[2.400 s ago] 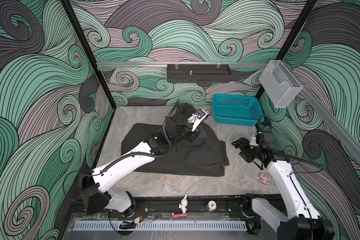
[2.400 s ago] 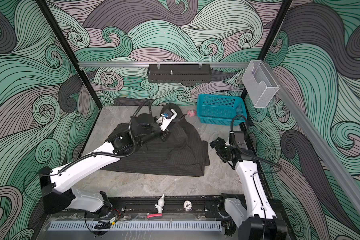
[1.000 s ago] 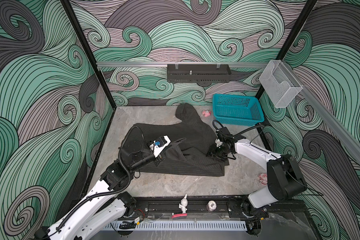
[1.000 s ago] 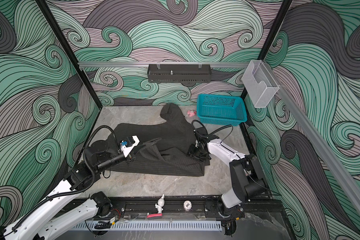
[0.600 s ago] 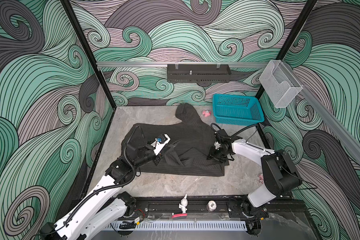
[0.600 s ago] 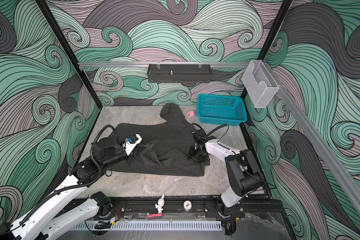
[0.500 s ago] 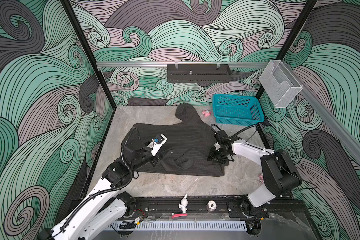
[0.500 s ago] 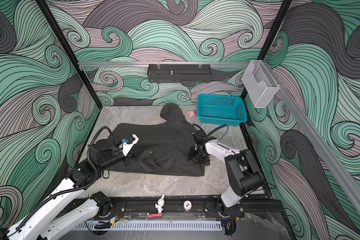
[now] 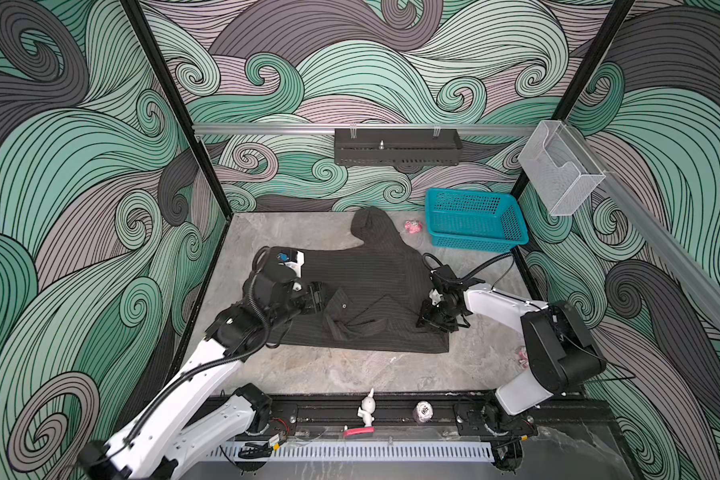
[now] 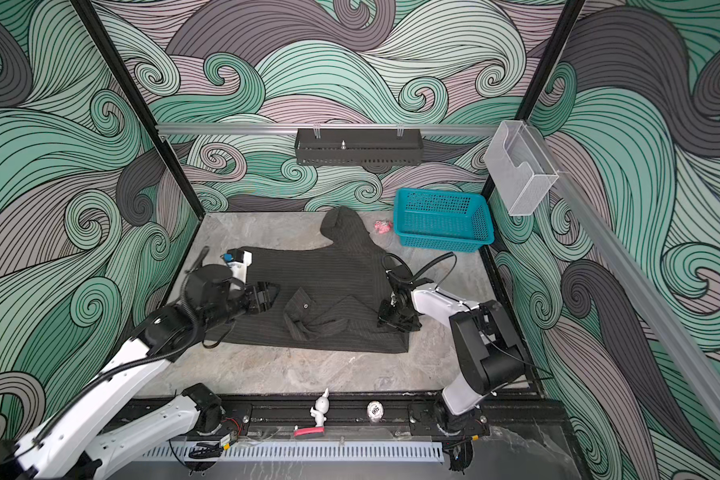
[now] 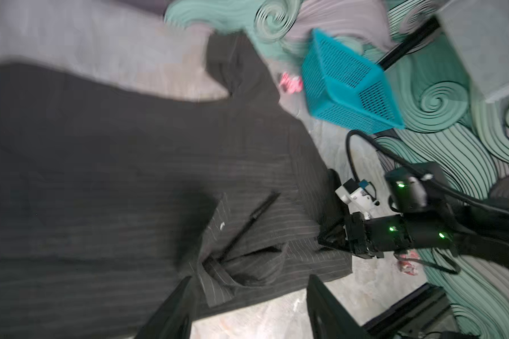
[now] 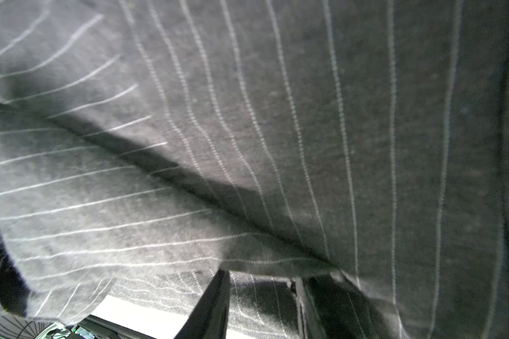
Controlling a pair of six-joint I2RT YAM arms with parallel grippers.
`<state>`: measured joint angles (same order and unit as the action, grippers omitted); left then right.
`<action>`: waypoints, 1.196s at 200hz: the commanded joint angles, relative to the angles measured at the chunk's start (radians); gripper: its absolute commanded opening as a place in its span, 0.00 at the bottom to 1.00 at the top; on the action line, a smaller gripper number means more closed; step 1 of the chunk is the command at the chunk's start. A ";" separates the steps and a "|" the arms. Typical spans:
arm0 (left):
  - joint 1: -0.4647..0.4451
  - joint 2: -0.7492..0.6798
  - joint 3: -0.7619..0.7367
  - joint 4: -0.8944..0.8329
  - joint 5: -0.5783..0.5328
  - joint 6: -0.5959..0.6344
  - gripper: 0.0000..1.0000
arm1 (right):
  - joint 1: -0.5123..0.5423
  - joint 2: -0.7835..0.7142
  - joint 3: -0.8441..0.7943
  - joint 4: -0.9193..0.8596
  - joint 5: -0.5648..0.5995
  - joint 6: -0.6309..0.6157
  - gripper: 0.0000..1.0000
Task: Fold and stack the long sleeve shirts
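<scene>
The long sleeve shirt (image 9: pixel 371 270) (image 10: pixel 329 270), dark with thin pale pinstripes, lies spread on the table in both top views. One sleeve (image 9: pixel 371 224) points toward the back wall. The other lies crumpled across the body, with its buttoned cuff (image 9: pixel 344 307) (image 11: pixel 218 229) loose. My left gripper (image 9: pixel 316 297) (image 11: pixel 249 281) hovers open just left of that cuff and holds nothing. My right gripper (image 9: pixel 431 320) (image 12: pixel 262 278) presses on the shirt's right edge. Its jaws stand partly apart with cloth between them, and a fold hides the tips.
A teal basket (image 9: pixel 474 245) stands at the back right, with a small pink thing (image 9: pixel 412 226) beside it. Another pinkish thing (image 9: pixel 520 357) lies by the right arm's base. A white figurine (image 9: pixel 366 409) and a small ball (image 9: pixel 422 411) sit on the front rail.
My left gripper has opened and let go of the sleeve, which has dropped crumpled onto the shirt's body. The left arm has drawn back leftward. The right gripper has stayed at the shirt's right edge.
</scene>
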<state>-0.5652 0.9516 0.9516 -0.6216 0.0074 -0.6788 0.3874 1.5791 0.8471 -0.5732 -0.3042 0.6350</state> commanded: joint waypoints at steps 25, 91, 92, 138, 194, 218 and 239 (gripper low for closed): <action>0.006 0.043 0.077 -0.195 -0.065 -0.290 0.77 | 0.139 -0.184 0.133 0.050 0.113 -0.328 0.61; 0.095 -0.236 0.080 -0.299 -0.285 -0.167 0.81 | 0.321 0.166 0.458 0.166 -0.198 -1.123 0.75; 0.096 -0.237 0.081 -0.301 -0.284 -0.165 0.81 | 0.321 0.175 0.469 0.159 -0.201 -1.133 0.75; 0.124 -0.272 0.083 -0.318 -0.258 -0.105 0.82 | 0.321 0.437 0.752 -0.097 -0.295 -1.424 0.79; 0.141 -0.278 0.066 -0.313 -0.236 -0.079 0.81 | 0.377 0.594 0.896 -0.167 -0.365 -1.478 0.77; 0.146 -0.278 0.064 -0.311 -0.225 -0.073 0.81 | 0.387 0.613 0.899 -0.130 -0.374 -1.448 0.74; 0.151 -0.284 0.065 -0.318 -0.222 -0.068 0.81 | 0.389 0.615 0.910 -0.135 -0.397 -1.435 0.62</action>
<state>-0.4255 0.6777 1.0237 -0.9066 -0.2211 -0.7689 0.7773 2.1788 1.7241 -0.6853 -0.6476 -0.8062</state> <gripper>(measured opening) 0.809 0.696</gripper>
